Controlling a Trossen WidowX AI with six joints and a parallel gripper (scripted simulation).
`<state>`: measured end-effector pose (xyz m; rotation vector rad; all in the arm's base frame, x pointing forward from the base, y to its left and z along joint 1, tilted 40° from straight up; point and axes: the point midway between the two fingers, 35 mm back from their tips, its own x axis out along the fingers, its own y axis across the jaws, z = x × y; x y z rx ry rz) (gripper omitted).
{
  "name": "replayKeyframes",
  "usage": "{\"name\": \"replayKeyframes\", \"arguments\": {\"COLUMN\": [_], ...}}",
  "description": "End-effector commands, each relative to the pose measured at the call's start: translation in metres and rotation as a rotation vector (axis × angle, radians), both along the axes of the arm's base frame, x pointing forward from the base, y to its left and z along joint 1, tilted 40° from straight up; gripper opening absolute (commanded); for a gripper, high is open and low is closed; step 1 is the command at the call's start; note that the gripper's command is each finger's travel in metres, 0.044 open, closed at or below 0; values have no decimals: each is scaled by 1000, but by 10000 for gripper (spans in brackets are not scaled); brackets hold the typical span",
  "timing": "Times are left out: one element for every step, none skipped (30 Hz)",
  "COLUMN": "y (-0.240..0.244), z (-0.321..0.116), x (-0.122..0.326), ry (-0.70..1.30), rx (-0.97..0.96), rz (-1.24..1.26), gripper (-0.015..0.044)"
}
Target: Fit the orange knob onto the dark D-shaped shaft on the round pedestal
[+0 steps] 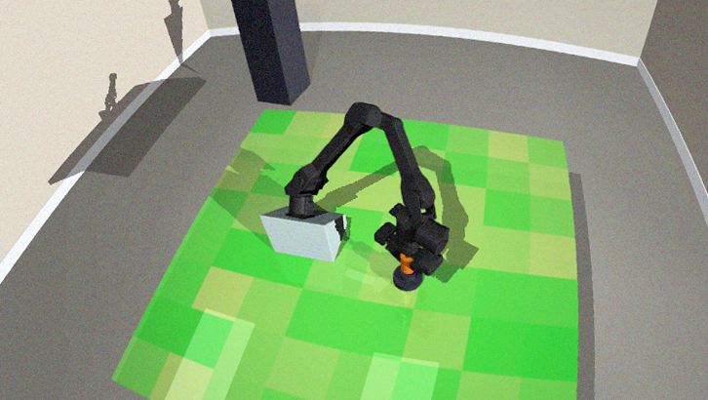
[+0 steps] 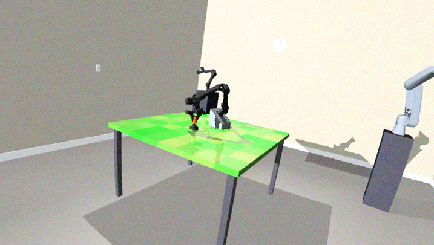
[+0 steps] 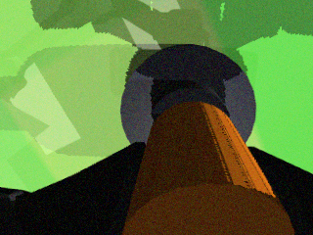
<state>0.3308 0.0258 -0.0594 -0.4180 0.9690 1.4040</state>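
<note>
My gripper (image 1: pixel 406 258) (image 2: pixel 195 117) (image 3: pixel 194 155) is shut on the orange knob (image 1: pixel 406 264) (image 2: pixel 194 119) (image 3: pixel 181 157), with one finger on each side. The knob stands roughly upright over the dark round pedestal (image 1: pixel 408 285) (image 2: pixel 194 128) (image 3: pixel 132 110). In the wrist view its lower end overlaps the dark raised middle of the pedestal, and pedestal rim shows around it on both sides. The shaft is hidden under the knob, and so are the hole and both flat sides. I cannot tell how far down the knob sits or whether a gap is left below it.
The pedestal stands on the green chequered table (image 1: pixel 346 320) (image 2: pixel 178 143). My arm's pale grey base block (image 1: pixel 300 240) (image 2: pixel 215 119) stands a short way from it. Off the table are a dark stand (image 1: pixel 273 45) and another dark stand (image 2: pixel 388 171) bearing a pale arm (image 2: pixel 414 100).
</note>
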Motion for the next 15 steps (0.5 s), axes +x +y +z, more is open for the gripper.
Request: {"name": "replayKeyframes", "arguments": {"y": [1, 1, 1, 1, 1, 1, 1, 1, 1, 1, 1, 0, -1, -1, -2], "z": [0, 0, 0, 0, 0, 0, -1, -1, -1, -1, -1, 0, 2, 2, 3], "x": [0, 0, 0, 0, 0, 0, 0, 0, 0, 0, 0, 0, 0, 0, 0], "ry": [-5, -5, -5, -5, -5, -5, -5, -5, -5, -5, -5, -5, -5, -5, -5], "rx": [3, 3, 3, 3, 3, 3, 3, 3, 3, 3, 3, 3, 3, 3, 3], "rz": [3, 3, 3, 3, 3, 3, 3, 3, 3, 3, 3, 3, 3, 3, 3], "gripper": [0, 0, 0, 0, 0, 0, 0, 0, 0, 0, 0, 0, 0, 0, 0]}}
